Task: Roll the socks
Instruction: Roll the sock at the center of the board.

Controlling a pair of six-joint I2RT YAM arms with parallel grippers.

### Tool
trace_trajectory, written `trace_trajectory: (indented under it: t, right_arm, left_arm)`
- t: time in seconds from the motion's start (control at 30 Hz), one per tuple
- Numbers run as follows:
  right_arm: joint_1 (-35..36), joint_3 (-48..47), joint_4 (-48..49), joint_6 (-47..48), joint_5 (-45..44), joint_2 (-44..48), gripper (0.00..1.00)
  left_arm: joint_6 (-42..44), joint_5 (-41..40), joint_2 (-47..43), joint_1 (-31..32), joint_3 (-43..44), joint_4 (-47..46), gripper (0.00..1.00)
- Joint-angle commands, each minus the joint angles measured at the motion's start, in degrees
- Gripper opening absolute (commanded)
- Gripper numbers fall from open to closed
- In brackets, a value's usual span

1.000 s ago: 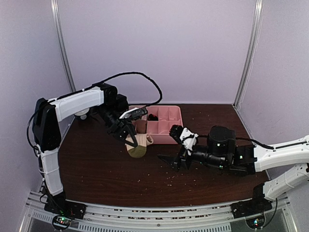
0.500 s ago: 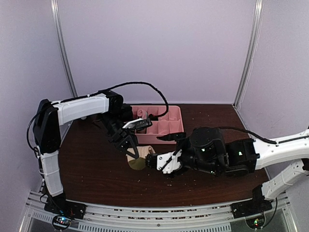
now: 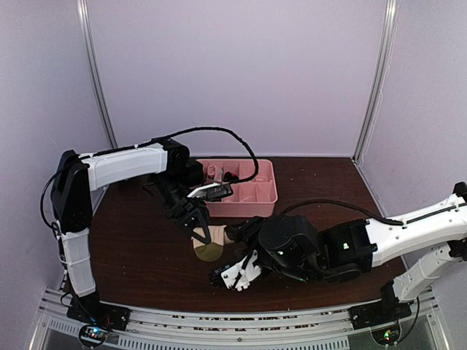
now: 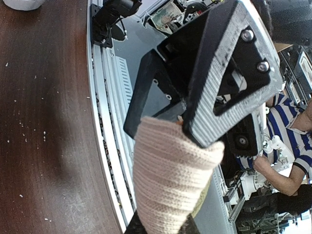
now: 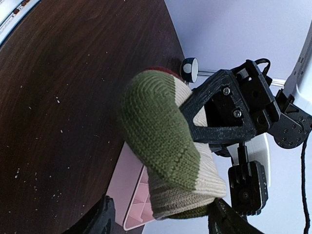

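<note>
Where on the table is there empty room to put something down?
Two bare patches of table: the left side, between the left arm and the sock, and the far right corner, between the tray and the wall. The middle is crowded: the left gripper holds the sock there, the right gripper beside it, the tray just behind.

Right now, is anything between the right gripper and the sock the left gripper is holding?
Nothing visible does. The sock, pinched by the left gripper, sits right at the fingertips of the partly open right gripper.
</note>
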State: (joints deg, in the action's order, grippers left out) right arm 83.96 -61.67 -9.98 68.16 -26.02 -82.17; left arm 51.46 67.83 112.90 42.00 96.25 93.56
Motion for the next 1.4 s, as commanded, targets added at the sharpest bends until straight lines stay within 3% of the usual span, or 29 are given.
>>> trace_trajectory:
  t: [0.0, 0.4, 0.9, 0.97, 1.13, 1.23, 1.37]
  right_arm:
    - [1.09, -0.88, 7.47, 3.74, -5.33, -1.79, 0.64]
    - [2.48, 0.29, 16.02, 6.01, -10.28, -3.24, 0.65]
    - [3.62, -2.36, 9.12, 10.12, -11.75, -8.01, 0.32]
    - [3.58, -2.84, 7.18, 8.32, -11.62, -7.97, 0.23]
    - [2.84, -4.08, 3.31, -2.38, -11.18, -7.72, 0.04]
    - [1.97, -6.03, -0.16, -12.26, -9.54, -7.87, 0.00]
    - [0.86, -6.66, -0.36, -20.79, -8.25, -7.92, 0.00]
  left_arm:
    - [-0.27, 0.55, -0.41, 0.98, 0.70, 1.28, 0.00]
    - [-0.48, 0.37, -0.08, 1.07, 0.78, 1.36, 0.00]
    - [-1.50, -0.64, 0.38, 1.52, 1.30, 1.36, 0.00]
    - [-1.65, -0.86, 0.39, 1.55, 1.53, 1.36, 0.01]
    - [-1.80, -3.35, -0.23, 1.51, 4.29, 1.28, 0.18]
    - [-2.33, -5.90, -0.64, 1.55, 7.46, 1.28, 0.28]
    - [-3.60, -8.44, -1.10, 1.51, 12.02, 1.28, 0.35]
